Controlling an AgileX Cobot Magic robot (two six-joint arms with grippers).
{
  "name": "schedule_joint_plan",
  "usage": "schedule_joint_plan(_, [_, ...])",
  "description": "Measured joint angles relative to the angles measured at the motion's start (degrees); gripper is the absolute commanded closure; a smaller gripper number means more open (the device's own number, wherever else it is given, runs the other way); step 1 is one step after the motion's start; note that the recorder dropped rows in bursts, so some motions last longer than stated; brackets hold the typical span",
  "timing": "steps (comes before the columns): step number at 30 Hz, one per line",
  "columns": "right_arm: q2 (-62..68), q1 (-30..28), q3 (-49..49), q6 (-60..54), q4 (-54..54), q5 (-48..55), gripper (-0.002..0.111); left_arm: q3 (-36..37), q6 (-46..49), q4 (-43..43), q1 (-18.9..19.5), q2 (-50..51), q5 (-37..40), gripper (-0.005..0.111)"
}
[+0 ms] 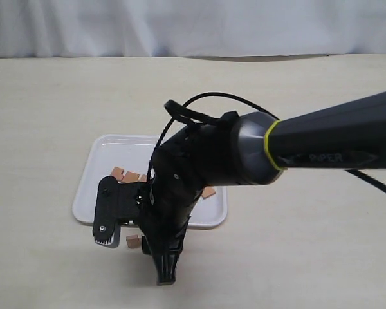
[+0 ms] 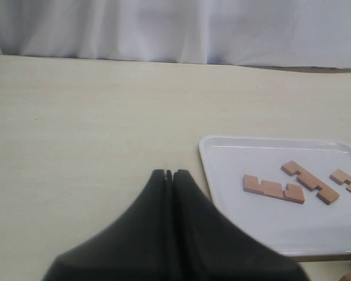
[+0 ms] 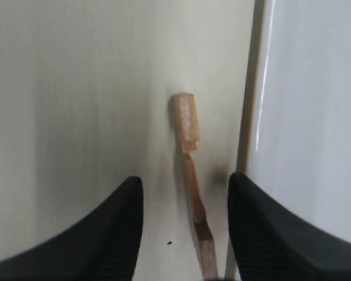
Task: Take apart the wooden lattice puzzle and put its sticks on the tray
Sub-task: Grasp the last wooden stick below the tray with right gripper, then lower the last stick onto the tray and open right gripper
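Stick (image 3: 187,126) lengthwise beside tray (image 3: 310,117) (outside)

The black hand (image 2: 168,173) is pressed shut over the pale counter (image 2: 93,117). Three wooden sticks (image 2: 273,189) lie apart on the white tray (image 2: 269,231) beside it.

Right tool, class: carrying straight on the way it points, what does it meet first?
The right tool would probably meet the short reddish-brown notched wooden stick lying on the beige table between its fingers, beside the white plastic tray.
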Motion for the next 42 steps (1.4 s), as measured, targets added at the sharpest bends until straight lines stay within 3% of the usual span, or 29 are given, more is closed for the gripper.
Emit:
schedule_joint_plan(3, [1.10, 0.00, 0.00, -0.49, 0.00, -0.10, 0.071, 0.00, 0.00, 0.00, 0.00, 0.00, 0.00, 0.107])
schedule_joint_plan(7, [1.38, 0.00, 0.00, -2.37, 0.25, -0.25, 0.104, 0.00, 0.00, 0.00, 0.00, 0.00, 0.00, 0.107])
schedule_joint_plan(26, [-7.05, -1.09, -0.13, -2.50, 1.56, -8.11, 0.104, 0.00, 0.00, 0.00, 0.00, 0.00, 0.00, 0.107])
schedule_joint_plan(31, [-5.38, -4.82, -0.13, 3.47, 1.40, -17.55, 0.104, 0.00, 0.00, 0.00, 0.00, 0.00, 0.00, 0.107])
schedule_joint_plan(38, [-1.17, -5.38, -0.13, 9.49, -5.19, -17.58, 0.102, 0.00, 0.00, 0.00, 0.00, 0.00, 0.00, 0.107])
schedule_joint_plan(42, [-0.69, -5.38, -0.13, 13.79, -7.74, -16.59, 0.071, 0.00, 0.00, 0.00, 0.00, 0.00, 0.00, 0.107])
